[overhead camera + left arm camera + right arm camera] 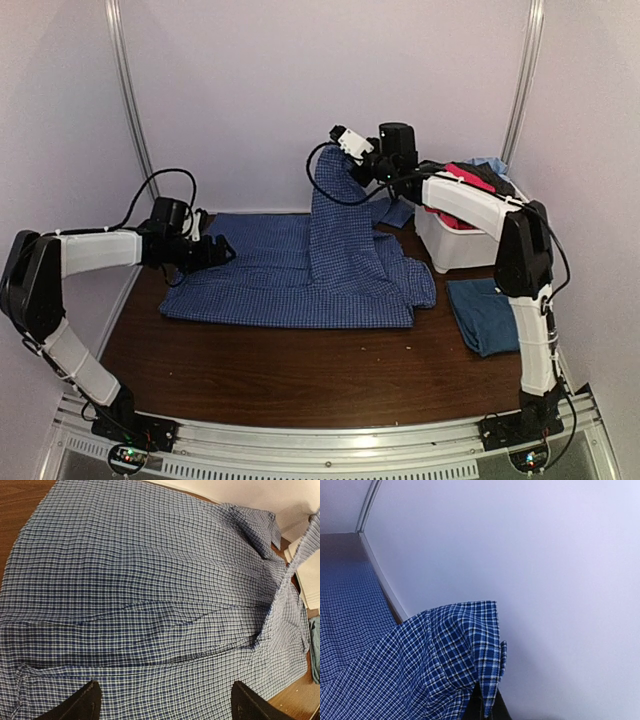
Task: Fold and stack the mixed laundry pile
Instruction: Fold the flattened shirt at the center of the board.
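The blue-and-white checked shirt (300, 275) lies spread across the middle of the brown table (300, 375), its left and near portions flat on the surface. Its right portion is drawn up into a steep peak toward the back wall. The right gripper (345, 150) holds the top of that peak, jaws together and clamped on a hemmed edge of the shirt. In the right wrist view the folded edge of the shirt (435, 670) drapes over the closed gripper (485, 700) and hangs down to the left. The left gripper (215, 252) sits at the left edge of the shirt, low over the cloth. In the left wrist view its fingers (80, 705) stand wide apart with nothing gripped between them, and the flat shirt (150, 595) fills the view beyond the gripper (165, 697). The fingertips do not touch the cloth. A white bin (455, 245) stands at the right rear of the table, just beside the raised part of the shirt. It contains a red garment (468, 180), a black garment (492, 180) and a light-blue garment (492, 163), all heaped above the rim. A folded dark-blue T-shirt (482, 315) lies flat on the table in front of the bin, next to the right arm and apart from the checked shirt.
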### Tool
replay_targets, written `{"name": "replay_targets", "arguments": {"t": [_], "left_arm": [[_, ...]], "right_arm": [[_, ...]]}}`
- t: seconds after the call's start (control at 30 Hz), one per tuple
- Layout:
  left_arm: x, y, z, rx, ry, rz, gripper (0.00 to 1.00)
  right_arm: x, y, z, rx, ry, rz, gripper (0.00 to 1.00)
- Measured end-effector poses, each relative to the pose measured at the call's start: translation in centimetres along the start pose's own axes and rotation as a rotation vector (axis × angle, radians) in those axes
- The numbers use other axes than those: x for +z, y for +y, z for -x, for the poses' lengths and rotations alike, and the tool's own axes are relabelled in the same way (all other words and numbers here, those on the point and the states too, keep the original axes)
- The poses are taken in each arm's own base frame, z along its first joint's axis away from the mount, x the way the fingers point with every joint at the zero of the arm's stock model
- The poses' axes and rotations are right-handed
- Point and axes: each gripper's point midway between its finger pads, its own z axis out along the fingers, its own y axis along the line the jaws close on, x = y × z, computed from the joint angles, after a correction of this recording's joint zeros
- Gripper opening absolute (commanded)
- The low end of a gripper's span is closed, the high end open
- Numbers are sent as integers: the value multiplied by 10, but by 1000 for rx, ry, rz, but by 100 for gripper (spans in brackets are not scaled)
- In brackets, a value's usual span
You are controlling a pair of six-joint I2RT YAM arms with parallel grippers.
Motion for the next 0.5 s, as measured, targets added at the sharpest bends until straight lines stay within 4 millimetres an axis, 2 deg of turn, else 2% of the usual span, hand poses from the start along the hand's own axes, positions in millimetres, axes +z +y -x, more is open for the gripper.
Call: {"name": "replay_targets", "arguments": {"t": [0.17, 0.27, 0.33, 0.4, 0.5], "left_arm": [[11, -17, -19, 8, -20, -82, 69], [15, -37, -16, -1, -67, -172, 56], [24, -58, -13, 5, -98, -246, 47], [39, -83, -20, 17, -87, -317, 40], [66, -109, -35, 6, -45, -398, 39]], "right_arm": [[16, 33, 4, -78, -35, 20, 2], [23, 50, -2, -122, -21, 34, 2], [27, 60, -4, -146, -15, 41, 2], [28, 65, -3, -158, -15, 41, 2], [29, 66, -2, -171, -11, 32, 2]]}}
